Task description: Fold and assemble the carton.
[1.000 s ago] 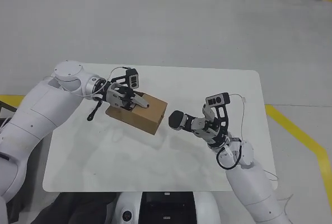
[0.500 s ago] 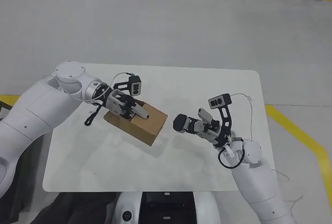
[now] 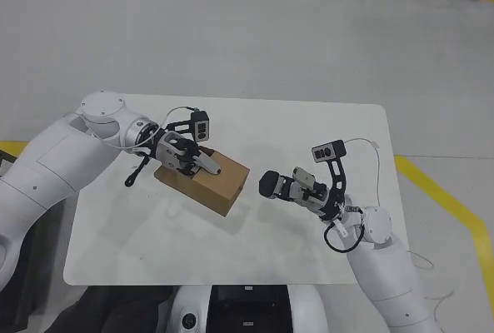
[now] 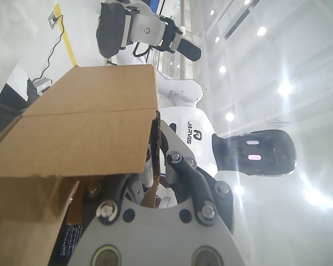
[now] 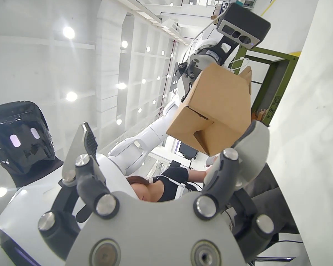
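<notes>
Right tool [image 3: 268, 182] hangs over the middle of the white tabletop [image 3: 230, 241], turned toward the carton [image 3: 207, 180], and its two fingers [image 5: 83, 139] stand wide apart with nothing between them, so it is open. A small gap of bare tabletop separates its dark pad from the nearest end of the carton; they do not touch. The carton is a plain brown cardboard box with an oblong shape. It is over the left half of the tabletop and lies slanted, with one end pointing to the right tool and the other end to the left tool [image 3: 198, 162]. Its bottom does not rest on the tabletop but is lifted well above it. In the right wrist view the end that faces this tool has its flaps folded inward. They meet in a crooked seam, with a dark triangular gap at the lower corner. The top panel is flat and smooth, and in the left wrist view one straight crease runs across it. At the farther end a flap [image 5: 247, 76] stands up and the edge of the cardboard looks a bit torn. The left tool is closed on the wall of the carton at this farther end: one pale finger [image 3: 211, 166] lies on top of the panel, and the cardboard edge passes between the fingers.
</notes>
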Action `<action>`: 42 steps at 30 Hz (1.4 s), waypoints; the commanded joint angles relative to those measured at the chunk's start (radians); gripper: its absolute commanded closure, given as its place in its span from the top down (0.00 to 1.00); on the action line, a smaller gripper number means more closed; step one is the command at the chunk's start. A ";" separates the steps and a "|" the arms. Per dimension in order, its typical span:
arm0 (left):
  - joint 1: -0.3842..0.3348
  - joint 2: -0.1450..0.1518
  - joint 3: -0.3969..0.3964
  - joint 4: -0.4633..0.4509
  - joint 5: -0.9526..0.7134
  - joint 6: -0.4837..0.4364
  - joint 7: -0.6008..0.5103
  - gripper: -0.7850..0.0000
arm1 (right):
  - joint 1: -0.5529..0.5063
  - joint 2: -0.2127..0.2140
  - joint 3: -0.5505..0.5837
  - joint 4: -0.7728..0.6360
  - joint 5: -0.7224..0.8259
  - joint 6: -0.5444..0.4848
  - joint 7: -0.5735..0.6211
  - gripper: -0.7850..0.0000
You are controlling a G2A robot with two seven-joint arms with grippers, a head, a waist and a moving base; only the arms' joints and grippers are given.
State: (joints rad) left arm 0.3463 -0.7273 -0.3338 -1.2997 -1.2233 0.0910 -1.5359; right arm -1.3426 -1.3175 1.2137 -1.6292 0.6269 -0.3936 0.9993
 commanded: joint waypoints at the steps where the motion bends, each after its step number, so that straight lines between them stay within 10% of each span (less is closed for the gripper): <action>1: 0.000 0.000 0.000 0.000 0.000 0.000 0.000 0.00 | 0.000 0.000 0.000 0.000 0.000 0.000 0.000 1.00; 19: 0.008 0.001 -0.013 -0.015 0.020 0.022 0.035 0.00 | 0.007 0.002 -0.010 -0.030 -0.054 0.000 -0.019 1.00; 42: -0.018 0.011 0.004 0.052 -0.072 0.073 0.000 0.00 | 0.144 0.004 -0.042 0.139 -0.160 -0.296 0.089 1.00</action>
State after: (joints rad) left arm 0.3286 -0.7161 -0.3290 -1.2474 -1.2961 0.1643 -1.5359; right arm -1.1989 -1.3130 1.1721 -1.4901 0.4659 -0.6899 1.0882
